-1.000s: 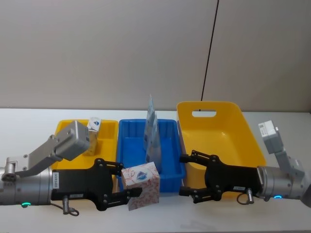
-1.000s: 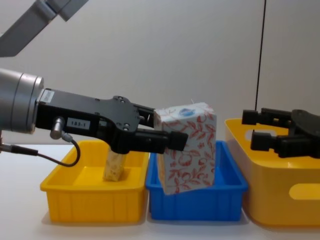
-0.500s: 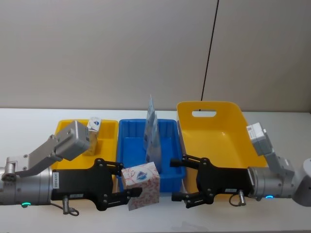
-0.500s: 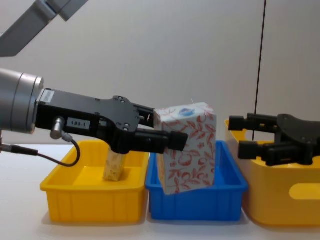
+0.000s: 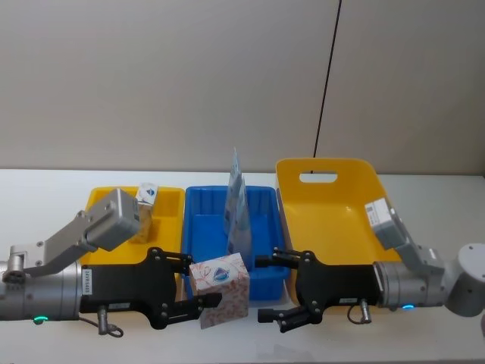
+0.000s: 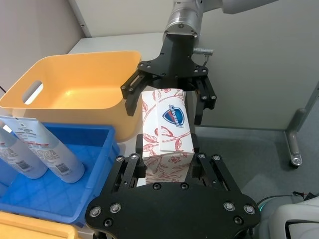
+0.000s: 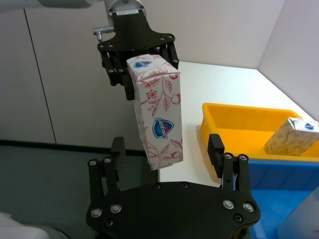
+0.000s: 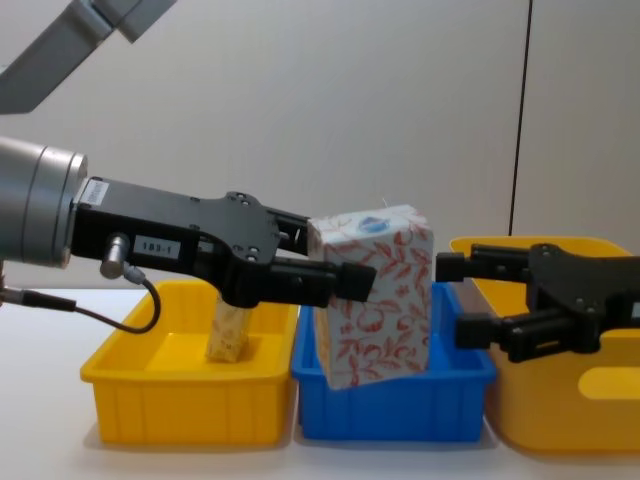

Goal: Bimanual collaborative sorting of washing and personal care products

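A white pack with red leaf print (image 5: 221, 290) hangs in the air in front of the blue bin, with my left gripper (image 5: 198, 284) shut on its left end. The same pack (image 8: 385, 300) stands upright in the chest view. My right gripper (image 5: 265, 290) is open just right of it, and its fingertips (image 8: 447, 266) reach the pack's right edge. From the right wrist the pack (image 7: 158, 112) lies between the open fingers. A second pack (image 5: 144, 203) stands in the small yellow bin. Two pale blue-and-white tubes (image 5: 239, 208) stand in the blue bin.
Three bins stand in a row on the white table: a small yellow bin (image 5: 102, 201) at the left, a blue bin (image 5: 204, 227) in the middle and a large yellow bin with a handle slot (image 5: 333, 205) at the right. A wall stands close behind.
My right gripper has travelled left from in front of the large yellow bin to the held pack, staying open. The left gripper and the pack have not moved.
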`<state>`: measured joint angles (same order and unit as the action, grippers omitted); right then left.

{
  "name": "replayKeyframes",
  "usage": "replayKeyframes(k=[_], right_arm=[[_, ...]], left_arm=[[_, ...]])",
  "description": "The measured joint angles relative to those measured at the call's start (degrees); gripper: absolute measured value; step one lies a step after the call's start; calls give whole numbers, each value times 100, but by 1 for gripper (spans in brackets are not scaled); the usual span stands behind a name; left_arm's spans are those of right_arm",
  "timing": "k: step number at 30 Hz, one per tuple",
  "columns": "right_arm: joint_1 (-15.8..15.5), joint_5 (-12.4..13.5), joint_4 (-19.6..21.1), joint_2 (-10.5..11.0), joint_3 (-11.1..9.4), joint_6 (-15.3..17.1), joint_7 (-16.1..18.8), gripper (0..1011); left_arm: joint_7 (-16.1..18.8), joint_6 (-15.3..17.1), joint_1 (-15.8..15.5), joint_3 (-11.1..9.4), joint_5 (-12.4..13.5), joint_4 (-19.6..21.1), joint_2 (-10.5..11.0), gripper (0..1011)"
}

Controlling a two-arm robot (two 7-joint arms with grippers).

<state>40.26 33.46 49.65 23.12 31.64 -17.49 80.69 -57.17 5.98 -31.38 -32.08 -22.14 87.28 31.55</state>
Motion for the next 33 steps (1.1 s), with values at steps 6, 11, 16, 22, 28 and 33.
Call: replayKeyframes(k=[6,11,16,22,28,33], right_arm=[[113,-105,-156,-80,84,-175,-44,1002],[197,-148,-272,-148,143,-272,-50,1002],[259,-167,-355,-214,200,-333,-35,1002],[300,-170,-412,-267,255,-360,1,1002],[353,-189,-479,-338,331,-402,8,1002],[394,-227,-543,-391,379,-448,-24,1002]], left_arm=[[0,0,0,0,0,0,0,425],[0,0,0,0,0,0,0,425],[0,0,0,0,0,0,0,425],[0,0,0,0,0,0,0,425],[0,0,0,0,0,0,0,425],[0,0,0,0,0,0,0,425]])
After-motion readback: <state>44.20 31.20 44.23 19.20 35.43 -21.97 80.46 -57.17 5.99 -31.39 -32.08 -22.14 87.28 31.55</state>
